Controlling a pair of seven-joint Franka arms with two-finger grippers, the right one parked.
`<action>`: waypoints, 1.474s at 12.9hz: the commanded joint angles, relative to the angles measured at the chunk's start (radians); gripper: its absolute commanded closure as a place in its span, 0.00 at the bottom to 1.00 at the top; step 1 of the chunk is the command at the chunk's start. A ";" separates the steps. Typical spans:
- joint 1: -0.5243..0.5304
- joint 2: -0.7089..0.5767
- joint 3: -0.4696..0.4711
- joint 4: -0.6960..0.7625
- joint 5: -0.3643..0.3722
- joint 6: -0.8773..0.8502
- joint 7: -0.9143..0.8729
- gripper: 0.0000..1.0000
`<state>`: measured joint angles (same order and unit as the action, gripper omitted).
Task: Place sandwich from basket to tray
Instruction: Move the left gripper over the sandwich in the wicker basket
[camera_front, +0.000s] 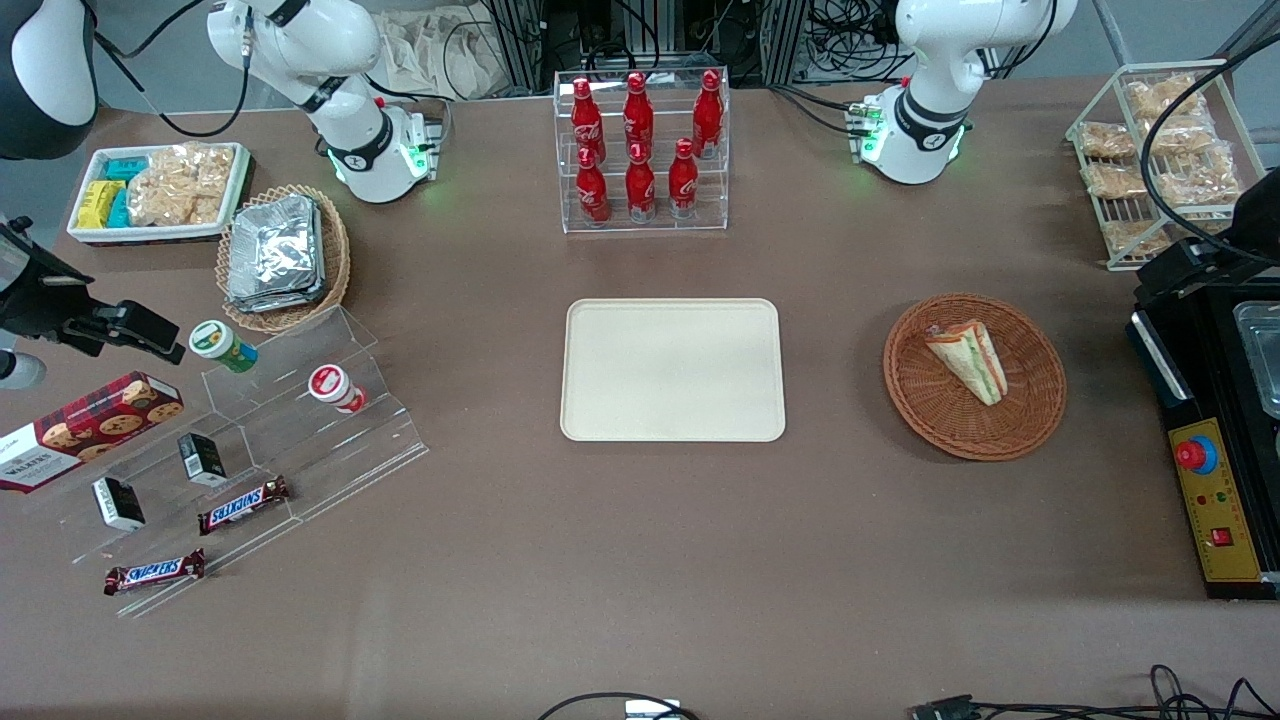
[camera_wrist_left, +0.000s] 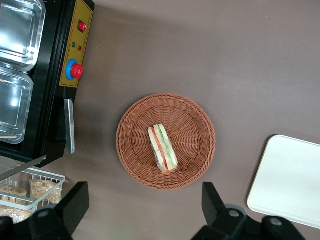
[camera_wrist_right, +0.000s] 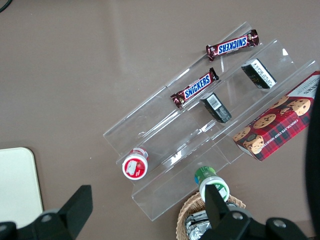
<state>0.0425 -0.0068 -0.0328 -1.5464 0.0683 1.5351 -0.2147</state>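
Observation:
The sandwich (camera_front: 970, 360) lies on its side in the round brown wicker basket (camera_front: 940, 420), toward the working arm's end of the table. The cream tray (camera_front: 672, 370) lies flat beside the basket at mid-table, with nothing on it. My left gripper (camera_front: 1200, 262) hangs high above the table, over the black machine's edge and off to the side of the basket. In the left wrist view the gripper (camera_wrist_left: 145, 200) is open wide and holds nothing. That view also shows the sandwich (camera_wrist_left: 163, 149), the basket (camera_wrist_left: 195, 130) and a corner of the tray (camera_wrist_left: 290, 180) well below it.
A black sealing machine (camera_front: 1215, 470) with a red button stands beside the basket at the working arm's end. A wire rack of snack packets (camera_front: 1160, 160) stands farther from the camera. A clear rack of red bottles (camera_front: 643, 150) stands farther back than the tray.

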 joint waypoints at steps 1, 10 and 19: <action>0.008 0.016 -0.006 0.032 -0.047 -0.018 -0.008 0.00; 0.034 0.005 -0.006 -0.047 -0.136 0.019 -0.002 0.00; 0.011 -0.099 -0.019 -0.708 -0.133 0.600 -0.026 0.00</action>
<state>0.0571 -0.0482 -0.0486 -2.1199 -0.0580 2.0342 -0.2227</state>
